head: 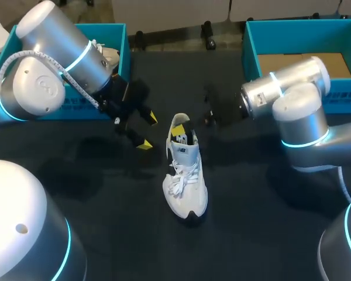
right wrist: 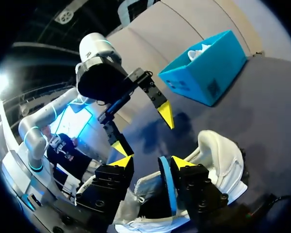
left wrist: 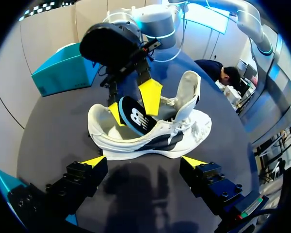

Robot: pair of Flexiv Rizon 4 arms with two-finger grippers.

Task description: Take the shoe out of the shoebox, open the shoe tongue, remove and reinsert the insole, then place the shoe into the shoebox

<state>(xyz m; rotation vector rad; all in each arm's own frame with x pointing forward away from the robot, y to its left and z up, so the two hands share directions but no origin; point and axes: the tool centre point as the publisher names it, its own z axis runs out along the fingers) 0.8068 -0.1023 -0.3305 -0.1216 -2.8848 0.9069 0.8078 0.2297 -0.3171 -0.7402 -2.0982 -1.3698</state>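
White lace-up sneaker [head: 184, 181] on dark bench [head: 251, 234]. Right hand [right wrist: 153, 161], fingers apart, straddles its upright black-and-blue insole [right wrist: 167, 189]. Left hand [head: 148, 130] spread open, just left.

The shoe [head: 185, 175] is white, laces included, with a black streak along its side and a black patch at the toe. The insole [left wrist: 136, 116] standing in it is black on top with a white logo, and bright blue along its edge and underside. The counter [head: 251, 222] is a flat black. Both shoeboxes are teal: the far left shoebox [head: 76, 108] carries dark print on its wall, and the far right shoebox [head: 251, 52] shows plain brown card inside. The left arm [head: 52, 58] and right arm [head: 298, 99] are silver-grey with glowing cyan rings. The left claw [head: 148, 132] and right claw [right wrist: 153, 162] are black with yellow tips.
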